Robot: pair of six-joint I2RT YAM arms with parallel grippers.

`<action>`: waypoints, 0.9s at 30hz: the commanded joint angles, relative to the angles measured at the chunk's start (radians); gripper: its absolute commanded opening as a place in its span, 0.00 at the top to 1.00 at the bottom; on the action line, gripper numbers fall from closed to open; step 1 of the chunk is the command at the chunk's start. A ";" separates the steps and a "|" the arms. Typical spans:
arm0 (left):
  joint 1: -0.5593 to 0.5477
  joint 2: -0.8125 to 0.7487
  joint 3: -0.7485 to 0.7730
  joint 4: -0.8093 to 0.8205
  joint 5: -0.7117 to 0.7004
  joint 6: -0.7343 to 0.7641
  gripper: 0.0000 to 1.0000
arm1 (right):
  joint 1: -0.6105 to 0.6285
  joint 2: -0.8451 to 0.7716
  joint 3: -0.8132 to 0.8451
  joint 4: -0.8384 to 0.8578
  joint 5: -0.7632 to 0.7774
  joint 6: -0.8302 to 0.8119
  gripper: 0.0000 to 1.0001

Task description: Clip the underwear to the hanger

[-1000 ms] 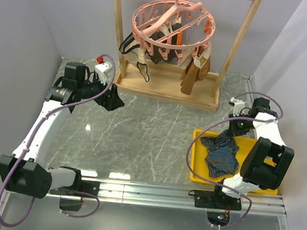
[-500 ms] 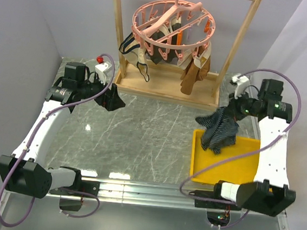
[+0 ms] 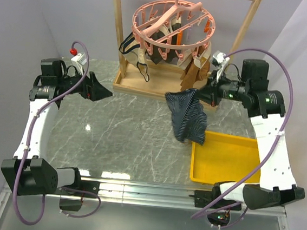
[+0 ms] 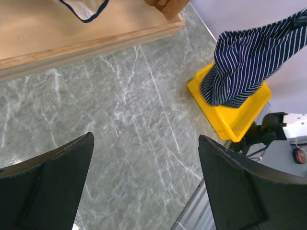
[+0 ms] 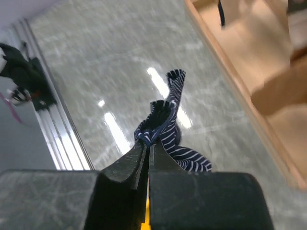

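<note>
Bare-walled bay, marble-look table.
Grey veined table (image 3: 141, 130), glossy, with white light glints (image 3: 88, 127); plain lavender-grey walls (image 3: 21, 21) left, back and right; wooden rack (image 3: 145, 87) standing at far edge; metal rail (image 3: 151, 190) along near edge.

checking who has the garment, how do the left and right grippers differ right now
The left gripper is open and empty; the right gripper is shut on the underwear. The left gripper is at the left side of the table, apart from any clothes; the right gripper holds the underwear hanging in the air by the yellow tray, near the wooden rack. Both are black, two-fingered and raised off the table.
</note>
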 commanded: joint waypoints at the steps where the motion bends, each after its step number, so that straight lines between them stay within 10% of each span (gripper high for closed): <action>1: 0.005 0.008 0.024 0.007 0.089 -0.001 0.05 | 0.049 0.052 0.094 0.089 -0.106 0.083 1.00; 10: 0.017 0.005 0.030 0.010 0.031 0.009 0.04 | 0.398 0.108 -0.067 0.354 0.121 0.126 1.00; 19: 0.081 0.057 0.055 0.006 0.052 -0.015 0.05 | 0.541 0.252 -0.066 0.298 0.089 0.113 1.00; 27: 0.086 0.124 0.087 -0.137 -0.001 0.179 0.07 | 0.888 0.166 -0.404 0.258 0.196 -0.080 1.00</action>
